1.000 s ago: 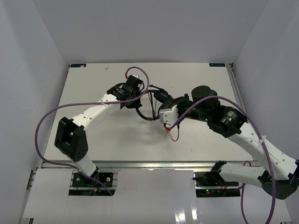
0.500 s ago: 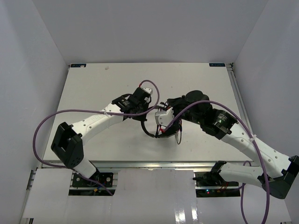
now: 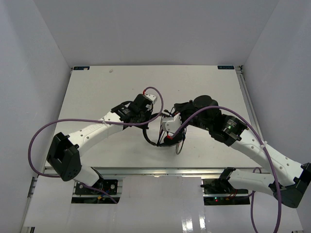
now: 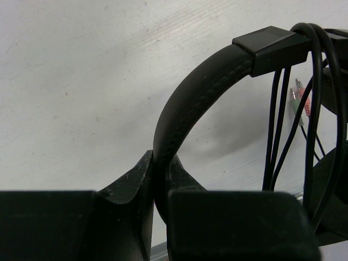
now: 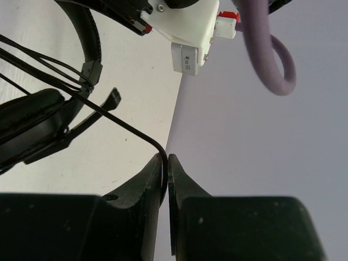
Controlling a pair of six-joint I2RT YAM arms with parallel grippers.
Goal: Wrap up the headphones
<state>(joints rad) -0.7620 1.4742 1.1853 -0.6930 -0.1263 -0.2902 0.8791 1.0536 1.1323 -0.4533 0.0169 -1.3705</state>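
As left wrist shows: left gripper (image 4: pixel 160 164) pinches headphones (image 4: pixel 196 98) at headband, coloured plugs (image 4: pixel 296 97) beside it.
Right wrist: right gripper (image 5: pixel 165 163) pinches cord (image 5: pixel 130 130).

Headphones (image 4: pixel 190 103) tight within the left tool (image 4: pixel 161 166)

White table (image 3: pixel 97 92), small pale speck (image 3: pixel 111 71) near far edge

Tally: one headphones (image 4: pixel 190 103), one table (image 3: pixel 97 87), two arms, left arm (image 3: pixel 92 130) and right arm (image 3: pixel 262 148), two purple cables (image 5: pixel 254 38).
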